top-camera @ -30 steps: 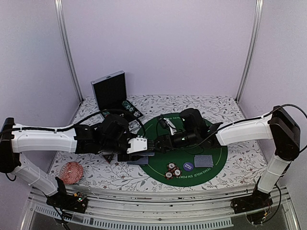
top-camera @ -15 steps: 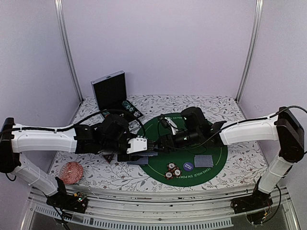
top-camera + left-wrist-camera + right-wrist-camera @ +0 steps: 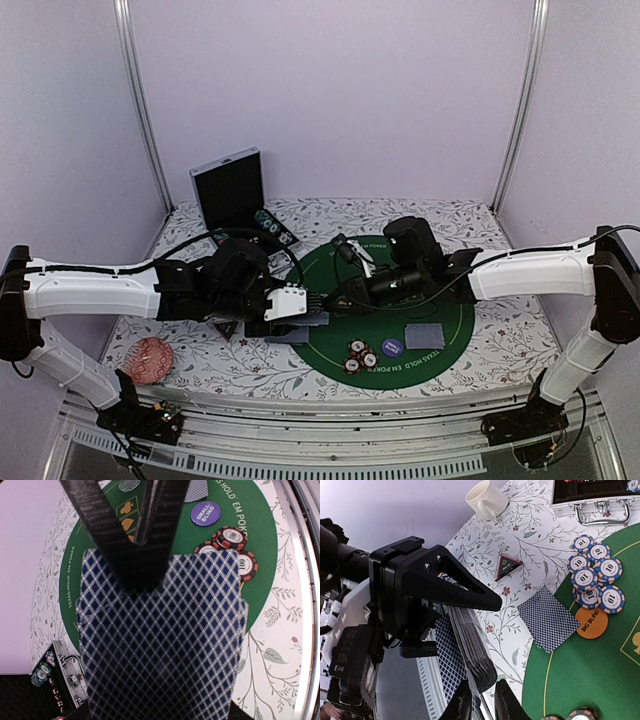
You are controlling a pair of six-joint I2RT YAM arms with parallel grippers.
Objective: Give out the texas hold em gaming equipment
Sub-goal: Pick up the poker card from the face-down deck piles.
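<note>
My left gripper [image 3: 303, 308] is shut on a deck of blue-backed playing cards [image 3: 165, 645], held above the left edge of the green poker mat [image 3: 450, 305]; a black finger crosses in front of the deck in the left wrist view. From the right, my right gripper [image 3: 482, 707] meets it, its thin black fingers [image 3: 125, 530] closing on the deck's far end [image 3: 492, 672]. Single cards [image 3: 547, 617] [image 3: 423, 335] lie on the table. Red-edged chips [image 3: 231, 537] and a purple small-blind button [image 3: 205, 514] sit near the mat's front. Blue chips [image 3: 595, 575], an orange big-blind button [image 3: 591, 622] and a black triangular marker [image 3: 507, 566] lie further off.
An open metal case [image 3: 232, 190] with chips stands at the back left. A cream mug [image 3: 485, 499] sits on the floral cloth. A red patterned round object [image 3: 150, 358] lies at the front left. Both arms cross the table's middle.
The right gripper's fingers are closing on the end of the deck. Its arm has shifted slightly to the right. The left arm has stayed still.
</note>
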